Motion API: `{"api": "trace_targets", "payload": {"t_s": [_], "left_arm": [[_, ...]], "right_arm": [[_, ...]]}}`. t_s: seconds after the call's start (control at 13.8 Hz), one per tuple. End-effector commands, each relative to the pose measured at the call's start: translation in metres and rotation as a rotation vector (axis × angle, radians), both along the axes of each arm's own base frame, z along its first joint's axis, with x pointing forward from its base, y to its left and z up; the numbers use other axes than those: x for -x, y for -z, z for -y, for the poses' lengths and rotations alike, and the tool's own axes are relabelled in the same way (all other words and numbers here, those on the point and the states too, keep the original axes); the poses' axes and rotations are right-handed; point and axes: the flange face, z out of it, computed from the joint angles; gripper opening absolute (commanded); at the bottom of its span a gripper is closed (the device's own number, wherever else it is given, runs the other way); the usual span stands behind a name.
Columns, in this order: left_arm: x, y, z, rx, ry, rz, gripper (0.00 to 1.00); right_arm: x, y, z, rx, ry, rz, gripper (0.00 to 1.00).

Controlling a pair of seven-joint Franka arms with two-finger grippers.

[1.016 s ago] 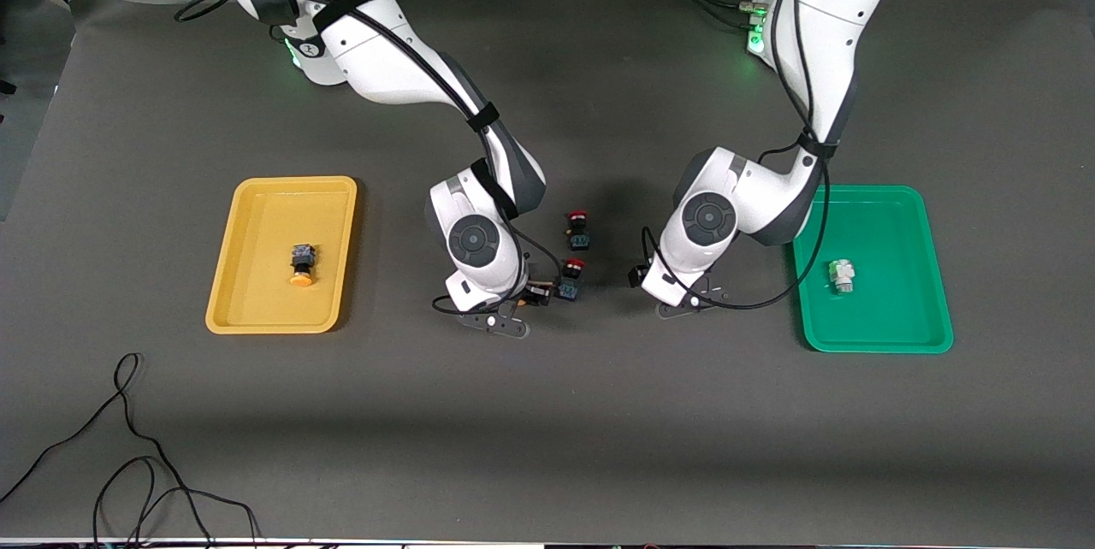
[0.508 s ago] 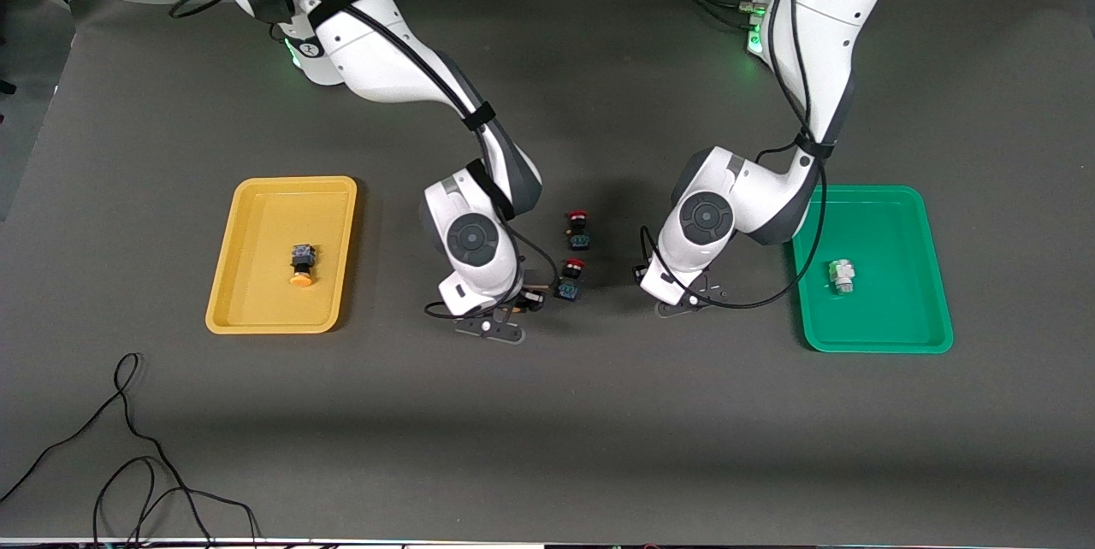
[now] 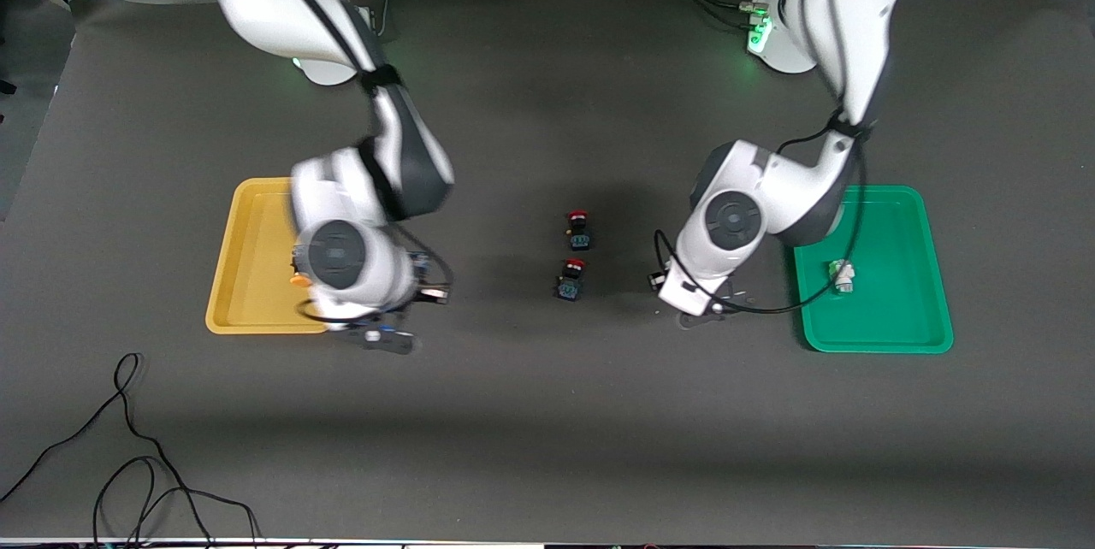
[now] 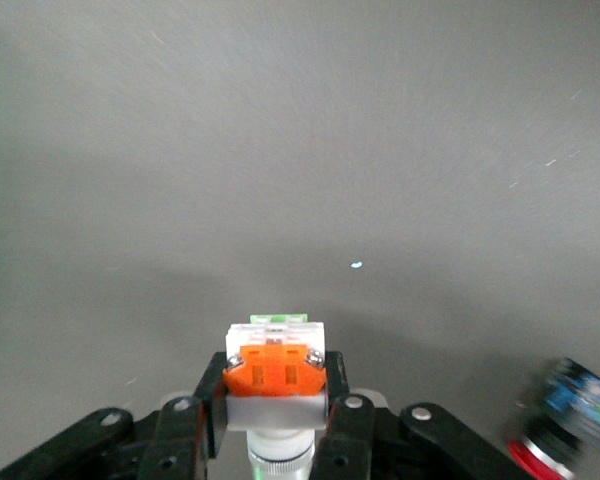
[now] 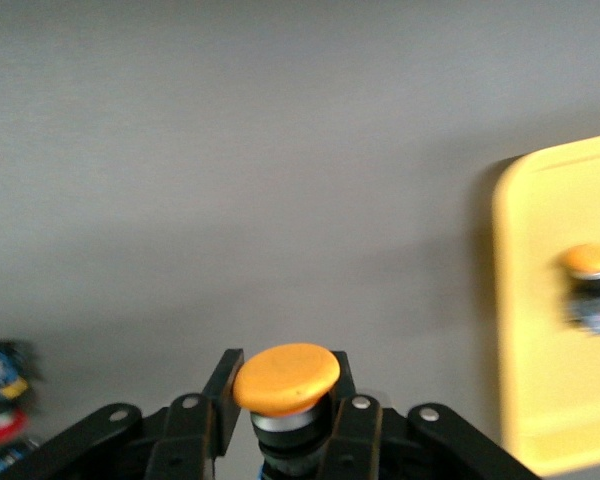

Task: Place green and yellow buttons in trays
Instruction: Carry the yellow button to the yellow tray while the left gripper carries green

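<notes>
The right pincer is clamped on a yellow-capped button beside the yellow tray, where another button lies. The left pincer grips an orange-marked white button near the green tray; only the wrist views show these grips. Two red-capped switches sit between on the table.

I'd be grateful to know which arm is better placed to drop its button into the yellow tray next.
Right: its gripper holds a yellow-capped button at the yellow tray's edge. The left gripper holds a white button near the green tray.
</notes>
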Motion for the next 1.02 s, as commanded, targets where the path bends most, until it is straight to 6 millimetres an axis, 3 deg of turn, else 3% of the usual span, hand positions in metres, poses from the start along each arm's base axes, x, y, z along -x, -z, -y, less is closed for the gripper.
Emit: {"api": "trace_targets", "payload": {"t_s": [0.0, 0.07, 0.22, 0.36, 0.51, 0.73, 0.8, 0.94], "left_arm": [[0.000, -0.087, -0.023, 0.033, 0.034, -0.039, 0.13], [-0.001, -0.103, -0.039, 0.032, 0.053, -0.058, 0.13], [-0.004, -0.123, -0.084, 0.050, 0.096, -0.086, 0.13], [-0.004, -0.129, -0.150, 0.064, 0.153, -0.143, 0.13], [-0.003, -0.129, -0.224, 0.073, 0.185, -0.163, 0.13], [-0.003, -0.111, -0.320, 0.031, 0.236, -0.170, 0.13], [-0.003, -0.095, -0.343, 0.022, 0.254, -0.165, 0.13], [0.003, -0.050, -0.367, -0.013, 0.274, -0.127, 0.13]], "right_arm": [[0.011, -0.020, 0.089, -0.026, -0.106, -0.047, 0.00], [0.011, -0.020, 0.122, -0.028, -0.138, -0.057, 0.00], [0.013, -0.013, 0.168, -0.028, -0.201, -0.080, 0.00], [0.016, 0.005, 0.206, -0.025, -0.246, -0.058, 0.00], [0.025, 0.041, 0.236, -0.012, -0.300, -0.003, 0.00], [0.044, 0.087, 0.270, 0.017, -0.338, 0.042, 0.00], [0.049, 0.096, 0.281, 0.014, -0.334, 0.054, 0.00], [0.057, 0.122, 0.286, 0.037, -0.350, 0.088, 0.00]]}}
